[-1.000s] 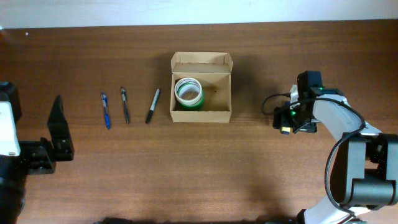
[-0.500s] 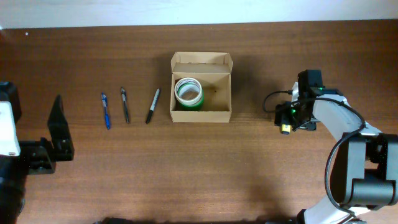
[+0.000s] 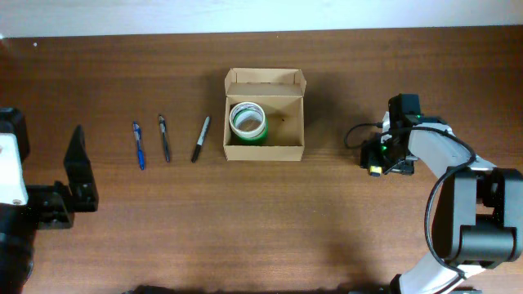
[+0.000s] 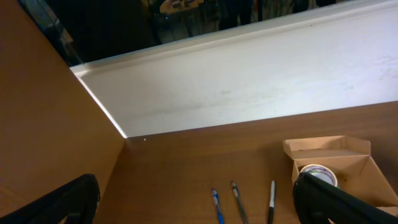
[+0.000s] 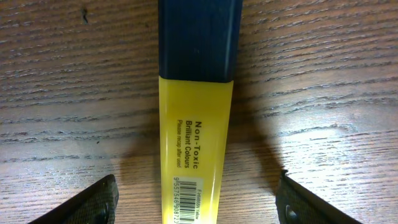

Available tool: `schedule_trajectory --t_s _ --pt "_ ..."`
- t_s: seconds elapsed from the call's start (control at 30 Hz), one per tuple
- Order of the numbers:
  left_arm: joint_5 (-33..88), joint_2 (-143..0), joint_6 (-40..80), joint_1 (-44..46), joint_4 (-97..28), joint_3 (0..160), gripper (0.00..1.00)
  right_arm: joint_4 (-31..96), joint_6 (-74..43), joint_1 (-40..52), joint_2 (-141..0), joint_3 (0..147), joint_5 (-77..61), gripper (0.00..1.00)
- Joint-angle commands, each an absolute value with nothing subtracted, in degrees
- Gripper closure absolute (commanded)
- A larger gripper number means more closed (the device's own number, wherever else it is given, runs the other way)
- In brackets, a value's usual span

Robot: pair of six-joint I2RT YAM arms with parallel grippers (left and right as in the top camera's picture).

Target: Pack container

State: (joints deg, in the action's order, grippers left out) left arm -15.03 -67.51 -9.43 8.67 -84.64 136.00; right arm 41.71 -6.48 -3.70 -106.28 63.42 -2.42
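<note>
The container (image 3: 265, 150) sits open mid-way along the table (image 3: 327, 237) toward its far edge, tape roll (image 3: 248, 120) inside, while our right hand (image 5: 196, 198), open but lately narrowed a little, straddles the yellow highlighter (image 5: 196, 118) near the right edge, so we judge its pick is starting; our left hand (image 4: 196, 202) gapes idle.

The highlighter (image 5: 196, 124) runs off the top and bottom of the right wrist view, and the right claw (image 5: 199, 202) shows only two finger corners there. From overhead the arm (image 3: 433, 151) covers most of it (one yellow speck shows). The left wrist view crops three pens (image 4: 236, 199) at the bottom, and a finger (image 4: 339, 202) of the left claw (image 4: 196, 190) hides the near corner of the box (image 4: 326, 144).
</note>
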Motion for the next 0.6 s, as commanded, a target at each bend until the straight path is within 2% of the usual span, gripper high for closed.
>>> schedule_trajectory --t_s 0.0,0.57 --pt "-14.33 -67.92 -9.98 8.84 -84.71 135.79 0.01 41.71 -7.14 -3.46 -107.22 63.00 -1.72 0.21" --pt "-13.67 -67.92 -9.98 8.84 -84.71 135.79 0.01 43.86 -9.26 -3.51 -107.22 63.02 -2.13 0.21"
